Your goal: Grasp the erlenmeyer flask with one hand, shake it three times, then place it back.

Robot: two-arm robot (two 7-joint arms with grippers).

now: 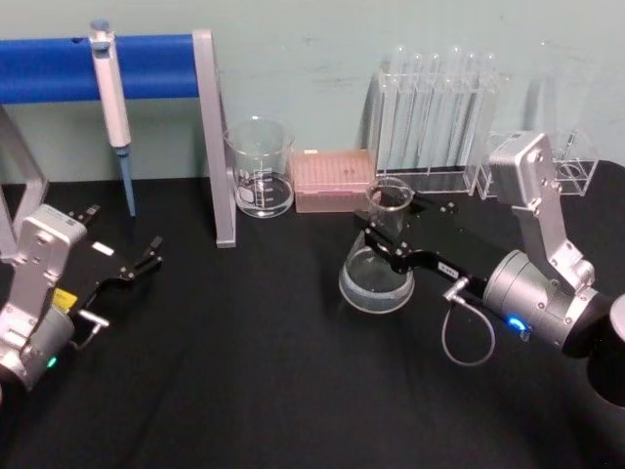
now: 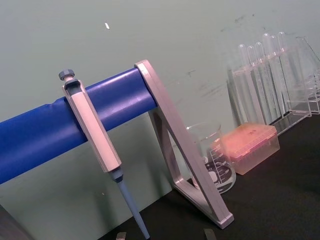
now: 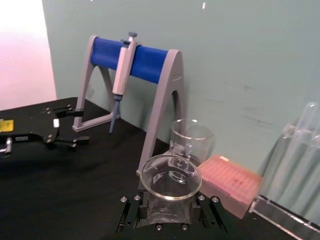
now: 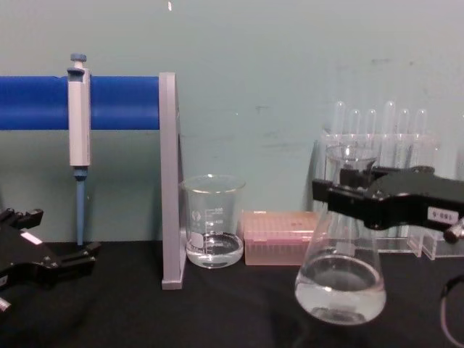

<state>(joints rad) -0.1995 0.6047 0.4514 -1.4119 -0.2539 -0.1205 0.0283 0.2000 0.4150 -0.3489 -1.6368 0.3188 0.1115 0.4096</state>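
The erlenmeyer flask (image 1: 376, 280) stands upright right of the table's middle, with a shallow pool of clear liquid in its wide base; whether the base touches the black table (image 1: 254, 391) or hangs just above it cannot be told. The right gripper (image 1: 383, 240) reaches in from the right and is closed around the flask's neck just under the flared rim. The right wrist view shows one black finger (image 3: 129, 214) on each side of the glass, and the chest view shows the fingers clamped across the neck above the liquid. Just behind the flask lies a pink tip box (image 1: 334, 180), with a glass beaker (image 1: 261, 168) beside it on the left and a clear rack of test tubes (image 1: 430, 122) behind on the right. Farther left stands a blue-barred stand (image 1: 146, 64) with a pipette (image 1: 110, 98) hanging from it. The left gripper (image 1: 148, 256) sits low at the table's left edge, well apart from the flask, its fingers spread and holding nothing.
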